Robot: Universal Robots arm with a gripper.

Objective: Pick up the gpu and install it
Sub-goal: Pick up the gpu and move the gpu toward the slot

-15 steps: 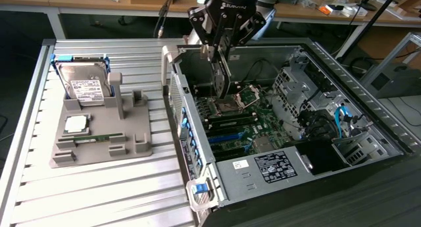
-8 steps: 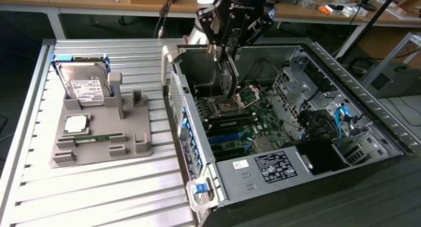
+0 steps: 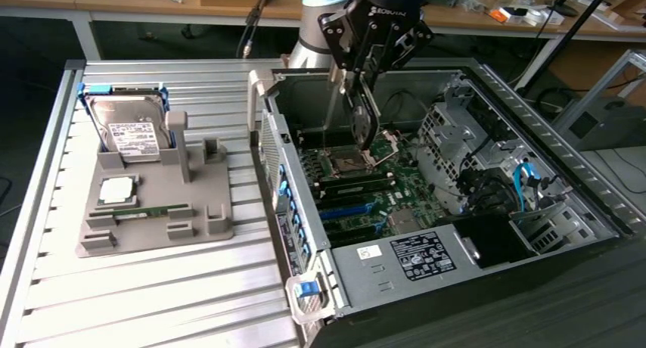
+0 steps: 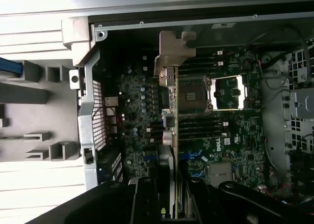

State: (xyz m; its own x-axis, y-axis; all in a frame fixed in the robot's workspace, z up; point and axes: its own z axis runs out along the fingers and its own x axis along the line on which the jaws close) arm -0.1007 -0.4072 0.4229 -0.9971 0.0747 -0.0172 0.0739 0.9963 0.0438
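The slatted metal table [image 3: 151,287] takes up most of the space. On the exterior view's right of it, an open computer case [image 3: 424,261] lies on its side with its insides showing. The robot arm [image 3: 321,7] comes down from above over the case's open side. On the exterior view's left sits a grey moulded holder [image 3: 217,225], well apart from where the arm is. Inside the case the green motherboard [image 3: 409,174] covers the floor, and its bare processor socket [image 3: 349,165] is roughly in the middle. A silver hard drive [image 3: 131,132] with a white label leans upright at the holder's far end. The gripper [image 3: 361,79] is closed on the gpu [image 3: 364,125], with a finger pressed to each flat face. The card hangs upright with one edge down inside the case, above the board and just beside the socket. I cannot tell whether its lower edge touches the board. In the wrist view the gpu [image 4: 171,111] shows edge-on as a thin strip running away from the gripper [image 4: 171,204] across the motherboard [image 4: 235,130]. Its silvery bracket [image 4: 174,49] is at the far end, towards the case's wall. A slim green RAM stick [image 3: 141,210] lies flat in the holder.
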